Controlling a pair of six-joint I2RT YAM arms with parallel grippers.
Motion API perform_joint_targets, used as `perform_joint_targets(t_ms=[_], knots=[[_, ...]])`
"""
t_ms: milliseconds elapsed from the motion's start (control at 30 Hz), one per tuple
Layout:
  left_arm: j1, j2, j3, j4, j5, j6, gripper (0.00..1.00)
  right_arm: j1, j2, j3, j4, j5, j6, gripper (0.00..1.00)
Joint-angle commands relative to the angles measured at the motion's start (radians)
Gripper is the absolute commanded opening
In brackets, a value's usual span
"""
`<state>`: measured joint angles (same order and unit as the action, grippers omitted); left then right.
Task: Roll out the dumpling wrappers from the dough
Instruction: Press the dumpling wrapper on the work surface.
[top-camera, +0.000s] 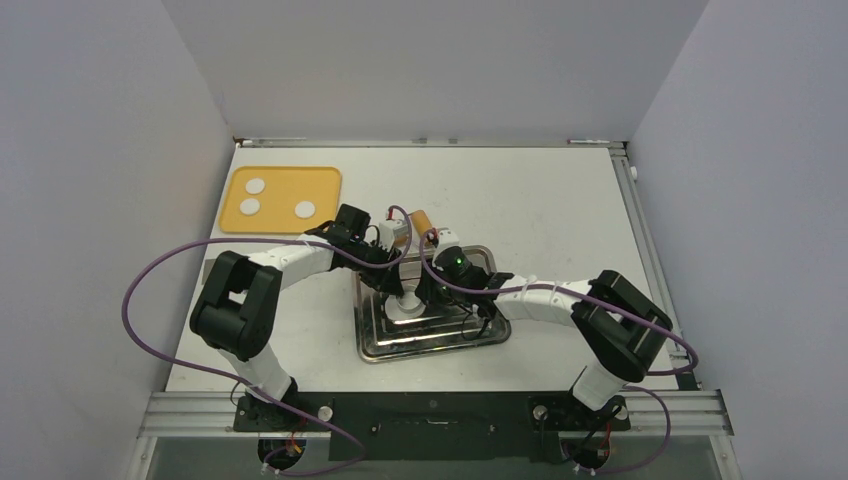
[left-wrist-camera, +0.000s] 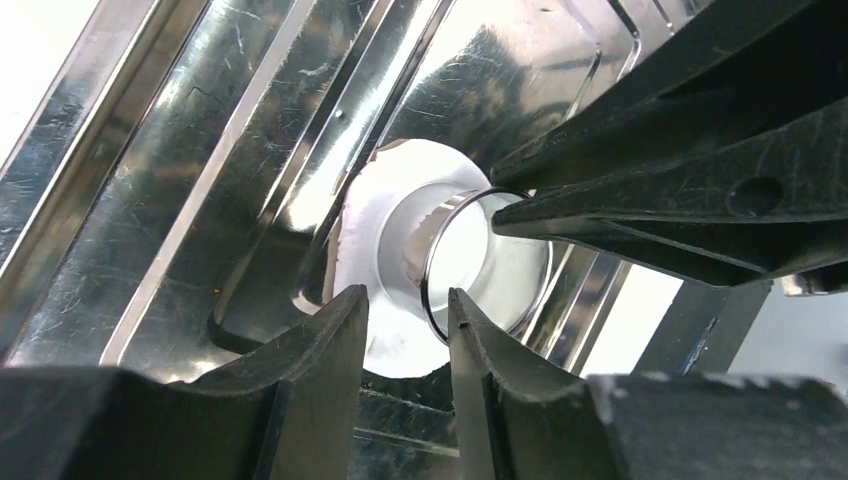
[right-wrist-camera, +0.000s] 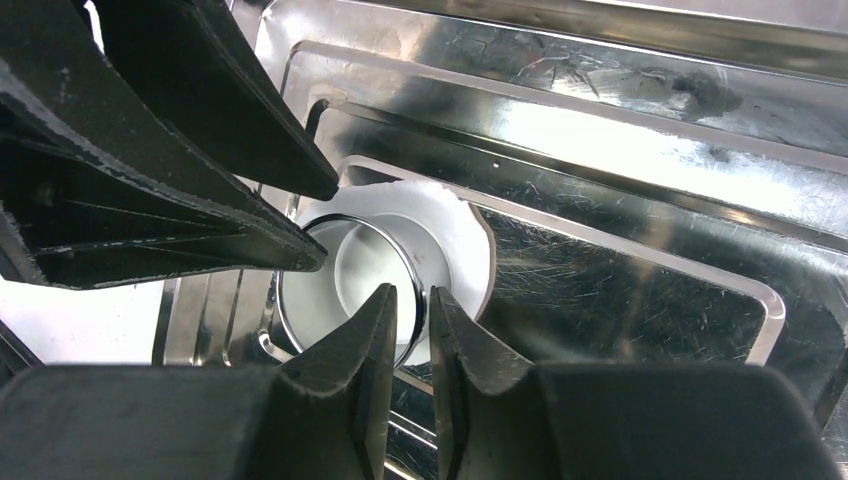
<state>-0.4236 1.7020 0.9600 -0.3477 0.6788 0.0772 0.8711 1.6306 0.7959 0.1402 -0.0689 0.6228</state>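
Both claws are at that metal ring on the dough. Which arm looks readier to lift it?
Probably the right: the right gripper sits narrowly about the metal ring, while the left gripper straddles its wall more widely.

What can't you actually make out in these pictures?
- Wrist views: the left hand and right hand both straddle the rim of the metal ring; whether either actually pinches it is unclear.
- Top view: both grippers partly hide that ring; only part of the wrapper shows.
- Top view: the orange object behind the left arm is mostly covered, unidentifiable.
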Motion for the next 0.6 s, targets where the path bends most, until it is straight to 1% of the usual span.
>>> perform_joint_targets(t_ms=[0,133,233,400,500,533,567], knots=[[0.006,-0.032,0.006,0.001,-0.030,0.045,0.31,0.010,0.007,0.016,0.008,0.017,-0.004,0.13],[0.004,-0.009,0.010,-0.004,-0.041,0.070,0.28,0.010,0.025,0.015,-0.001,0.033,-0.004,0.09],[0.002,0.014,0.019,-0.027,-0.040,0.089,0.26,0.011,0.039,0.009,0.006,0.032,-0.004,0.09],[-0.018,0.049,0.045,-0.096,-0.041,0.151,0.16,0.008,0.071,-0.018,0.015,0.029,-0.004,0.09],[-0.020,0.098,0.089,-0.179,-0.053,0.217,0.03,0.007,0.090,-0.039,0.015,0.029,-0.002,0.09],[-0.020,0.115,0.102,-0.203,-0.060,0.249,0.00,0.009,0.093,-0.047,0.015,0.032,-0.002,0.09],[-0.022,0.130,0.111,-0.225,-0.071,0.275,0.00,0.008,0.094,-0.057,0.017,0.036,-0.001,0.09]])
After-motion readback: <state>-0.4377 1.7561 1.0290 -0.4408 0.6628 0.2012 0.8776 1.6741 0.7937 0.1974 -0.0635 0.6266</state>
